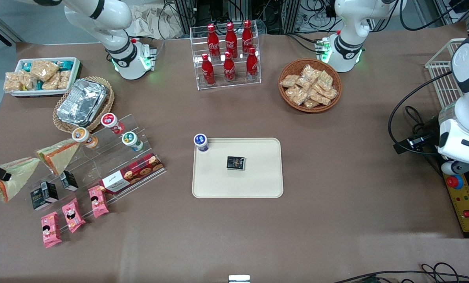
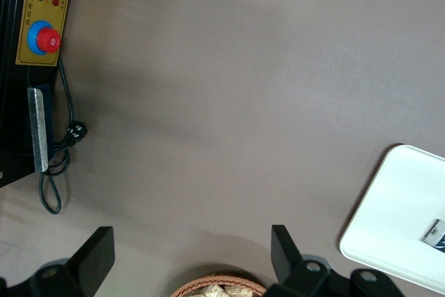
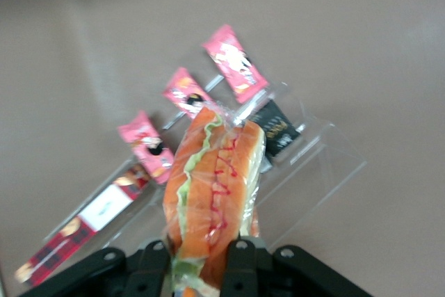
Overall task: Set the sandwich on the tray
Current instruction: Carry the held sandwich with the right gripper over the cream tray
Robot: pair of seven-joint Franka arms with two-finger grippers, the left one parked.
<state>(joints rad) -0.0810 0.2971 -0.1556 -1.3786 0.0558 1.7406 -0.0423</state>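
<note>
Sandwich [image 3: 212, 193] pinched at 1 end by the gripper [image 3: 201, 259]; slick wrap could slip free before reaching the tray [image 1: 258, 184].

Robotics lab: mock shop display of cola bottles [image 1: 229, 53], emergency-stop box [image 1: 463, 200], loose cables [image 1: 411, 118] on table [image 1: 336, 165].

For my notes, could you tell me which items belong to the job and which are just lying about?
Job: gripper, at the working arm's end, shut on the sandwich; tray.
Lying about: second sandwich, cola bottles, foil container, pink packs.
</note>
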